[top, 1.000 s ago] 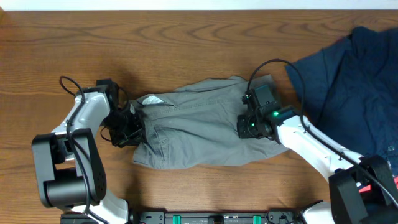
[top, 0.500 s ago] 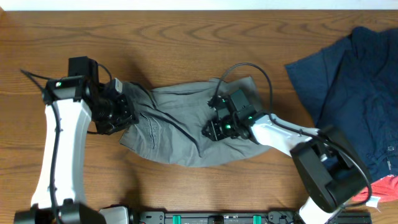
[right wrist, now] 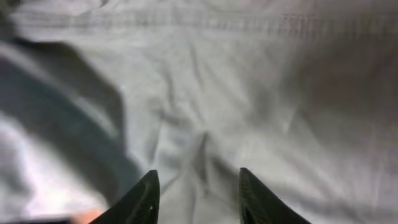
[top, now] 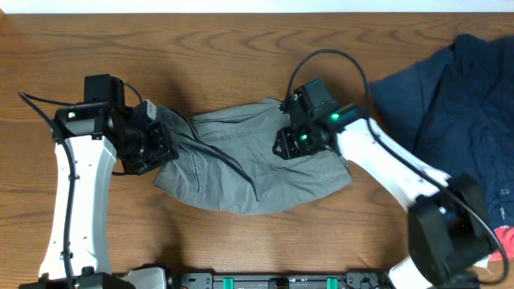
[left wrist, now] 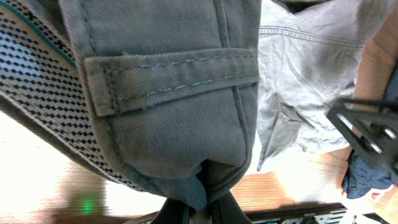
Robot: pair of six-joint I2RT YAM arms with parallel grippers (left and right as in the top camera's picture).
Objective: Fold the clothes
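Note:
The grey shorts (top: 241, 164) lie crumpled at the table's middle. My left gripper (top: 155, 147) is shut on their left end, the waistband. In the left wrist view the grey cloth with a belt loop (left wrist: 174, 81) and the speckled inner waistband (left wrist: 43, 93) hangs from the closed jaws (left wrist: 200, 208). My right gripper (top: 291, 144) is open over the shorts' right part. In the right wrist view its fingers (right wrist: 198, 186) are spread just above pale grey cloth (right wrist: 249, 93). The navy garment (top: 450, 104) lies at the right.
A red and white item (top: 504, 241) shows at the right edge near the navy garment. A black rail (top: 281, 281) runs along the table's front edge. Cables trail from both arms over the shorts.
The right gripper has moved up and left, in toward the shorts' middle. The shorts' right end has shifted to the left. The left arm has risen.

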